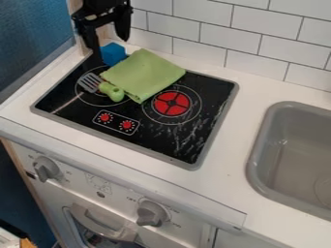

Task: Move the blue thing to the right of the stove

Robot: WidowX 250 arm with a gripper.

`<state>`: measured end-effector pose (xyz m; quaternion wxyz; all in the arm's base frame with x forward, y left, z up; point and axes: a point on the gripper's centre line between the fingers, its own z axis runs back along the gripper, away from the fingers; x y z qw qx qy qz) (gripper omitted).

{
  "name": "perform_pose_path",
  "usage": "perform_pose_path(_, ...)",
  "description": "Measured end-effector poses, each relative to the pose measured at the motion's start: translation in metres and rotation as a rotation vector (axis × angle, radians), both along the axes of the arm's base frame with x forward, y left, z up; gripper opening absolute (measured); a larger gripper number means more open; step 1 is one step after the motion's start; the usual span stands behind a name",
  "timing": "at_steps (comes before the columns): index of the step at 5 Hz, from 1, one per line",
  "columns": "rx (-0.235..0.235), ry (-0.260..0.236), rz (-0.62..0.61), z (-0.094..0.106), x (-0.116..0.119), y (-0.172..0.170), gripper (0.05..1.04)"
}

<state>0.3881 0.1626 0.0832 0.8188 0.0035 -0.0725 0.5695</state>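
One blue, blocky, smooth-looking thing (113, 55) is sitting just below your jaws, which are standing apart, gripping nothing. You are facing the whole job: grasping, then carrying it far rightward from the jaws, past the black stove (171, 140). Its upper corner is pointing jaw-ward; no long axis is showing clearly.

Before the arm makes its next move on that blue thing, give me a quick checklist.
1. Pincer open: ok, fingers apart.
2. Blue block not covered by green cloth: ok.
3. Block not touching cloth: cannot tell, they look very close.
4. Pincer lined up on block: cannot tell from this angle.
5. Block right of stove: not ok, it's by the back-left corner.
6. Counter visible between stove and sink: ok.
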Motion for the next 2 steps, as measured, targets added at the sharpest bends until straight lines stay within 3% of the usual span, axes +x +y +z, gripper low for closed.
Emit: perform_pose_path(2, -0.009, 0.031, 0.046, -0.025, 0.013, 0.012, 1.0)
